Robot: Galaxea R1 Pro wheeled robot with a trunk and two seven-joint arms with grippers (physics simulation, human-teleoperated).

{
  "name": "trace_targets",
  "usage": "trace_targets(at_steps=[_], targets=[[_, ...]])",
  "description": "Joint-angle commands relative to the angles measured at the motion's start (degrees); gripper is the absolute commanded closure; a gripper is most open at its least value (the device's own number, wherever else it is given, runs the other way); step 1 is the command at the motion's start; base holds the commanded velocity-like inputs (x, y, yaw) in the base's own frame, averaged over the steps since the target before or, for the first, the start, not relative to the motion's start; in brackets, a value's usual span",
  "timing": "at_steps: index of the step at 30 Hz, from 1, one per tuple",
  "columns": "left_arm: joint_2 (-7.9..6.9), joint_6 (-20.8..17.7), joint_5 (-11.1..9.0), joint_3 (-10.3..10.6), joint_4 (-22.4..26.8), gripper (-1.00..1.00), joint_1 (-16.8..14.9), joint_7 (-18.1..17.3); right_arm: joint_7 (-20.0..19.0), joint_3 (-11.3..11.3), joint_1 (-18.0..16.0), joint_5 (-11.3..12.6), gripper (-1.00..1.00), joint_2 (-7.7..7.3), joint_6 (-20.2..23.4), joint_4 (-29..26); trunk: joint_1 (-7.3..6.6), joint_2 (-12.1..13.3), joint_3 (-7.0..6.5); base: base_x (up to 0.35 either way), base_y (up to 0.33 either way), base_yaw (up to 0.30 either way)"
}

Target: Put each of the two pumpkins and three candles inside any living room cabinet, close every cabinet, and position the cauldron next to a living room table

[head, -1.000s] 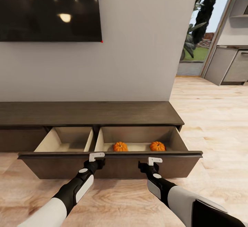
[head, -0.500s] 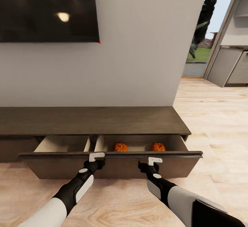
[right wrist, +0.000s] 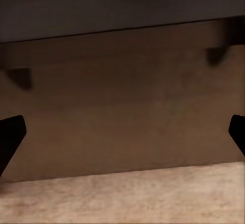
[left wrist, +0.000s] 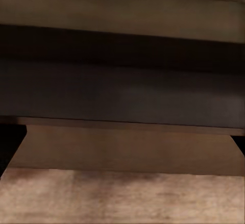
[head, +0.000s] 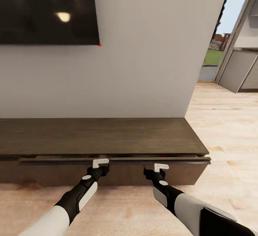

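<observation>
The long dark-brown cabinet (head: 96, 135) runs along the wall under the TV. Its wide drawer front (head: 122, 174) stands out only by a thin slit below the top. Both pumpkins are hidden behind it, and the candles are out of view. My left gripper (head: 100, 163) and my right gripper (head: 161, 166) both rest against the upper edge of the drawer front, holding nothing. In the right wrist view the dark fingertips (right wrist: 10, 138) sit far apart at the frame's edges, with the brown drawer front (right wrist: 122, 106) close between them. The left wrist view has the same front (left wrist: 122, 96) very near.
A black TV (head: 46, 10) hangs on the grey wall above the cabinet. Pale wood floor (head: 225, 128) stretches to the right, toward grey kitchen units (head: 240, 71) and a glass door with greenery outside.
The drawer has slid in from half open to almost flush, and the two pumpkins inside have gone out of sight. The whole view has moved closer to the cabinet.
</observation>
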State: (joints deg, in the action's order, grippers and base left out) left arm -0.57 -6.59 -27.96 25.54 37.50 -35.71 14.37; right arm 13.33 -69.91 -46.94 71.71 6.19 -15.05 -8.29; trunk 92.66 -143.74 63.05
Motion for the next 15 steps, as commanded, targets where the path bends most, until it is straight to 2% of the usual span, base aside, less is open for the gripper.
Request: trace_targets(at_steps=[1, 8, 15], targets=[[-0.05, -0.2, -0.1, 0.3, 0.2, -1.00, -0.1, 0.4, 0.3, -0.5, 0.0, 0.4, -1.00, -0.02, -0.2, -0.1, 0.02, 0.0, 0.04, 0.322, 0.000, 0.000], [-0.09, -0.1, 0.0, 0.3, 0.2, -1.00, -0.1, 0.4, 0.3, -0.5, 0.0, 0.4, -1.00, 0.05, -0.1, -0.1, 0.02, 0.0, 0.04, 0.291, 0.000, 0.000], [-0.05, -0.1, 0.0, 0.3, 0.2, -1.00, -0.1, 0.4, 0.3, -0.5, 0.0, 0.4, -1.00, 0.05, -0.1, -0.1, 0.02, 0.0, 0.04, 0.038, 0.000, 0.000]])
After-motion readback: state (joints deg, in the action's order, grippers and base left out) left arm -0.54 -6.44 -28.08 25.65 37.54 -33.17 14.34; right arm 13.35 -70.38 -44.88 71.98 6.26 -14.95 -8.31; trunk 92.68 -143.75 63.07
